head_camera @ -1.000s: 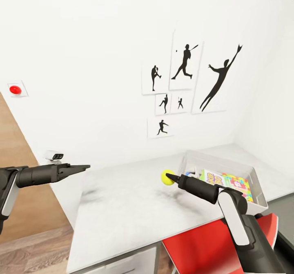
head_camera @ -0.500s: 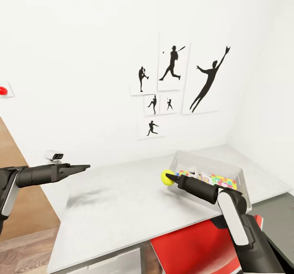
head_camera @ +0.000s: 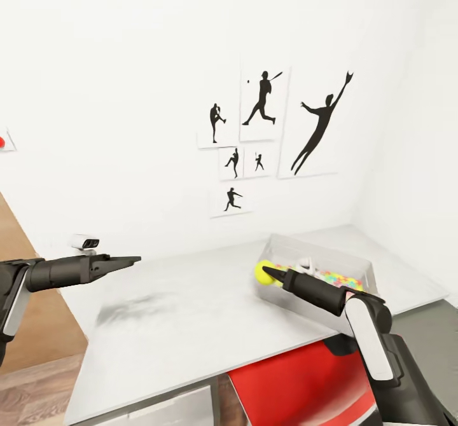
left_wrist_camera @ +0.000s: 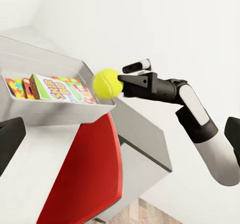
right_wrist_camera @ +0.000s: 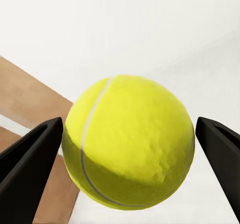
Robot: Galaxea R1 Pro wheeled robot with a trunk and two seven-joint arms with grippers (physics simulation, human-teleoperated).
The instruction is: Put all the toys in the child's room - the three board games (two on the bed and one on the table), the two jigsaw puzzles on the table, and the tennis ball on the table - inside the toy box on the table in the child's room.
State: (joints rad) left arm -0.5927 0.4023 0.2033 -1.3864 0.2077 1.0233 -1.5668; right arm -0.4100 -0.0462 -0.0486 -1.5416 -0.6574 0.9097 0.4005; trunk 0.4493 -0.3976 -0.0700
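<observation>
Item one: my right gripper (head_camera: 266,273), clamped on the tennis ball (head_camera: 263,271). The ball sits between my two fingers, one dark fingertip (right_wrist_camera: 31,151) at each side of it in the right wrist view, and it hangs in the air at the near left corner of the toy box (head_camera: 284,250), level with the rim. From the left wrist view the ball (left_wrist_camera: 107,82) is just at the box's corner, above the rim (left_wrist_camera: 75,106) rather than down inside.

Item two: toy box, light grey, flared sides, standing on the desk (head_camera: 191,311) toward its right end, near the room's corner. Contents on view: a yellow jigsaw puzzle (left_wrist_camera: 16,87) with many-coloured piece shapes, and a pale board game (left_wrist_camera: 57,89) with green edging, lying flat on the bottom (other pieces below them I cannot separate).

Item three: my left gripper (head_camera: 130,261), held out level over the desk's left end, well apart from the box, fingers spread wide open, holding nothing.

Item four: a red chair (head_camera: 299,384), tucked under the desk's front edge below the box.

Item five: black silhouette prints of ball players (head_camera: 264,98) on the white wall behind the desk.
</observation>
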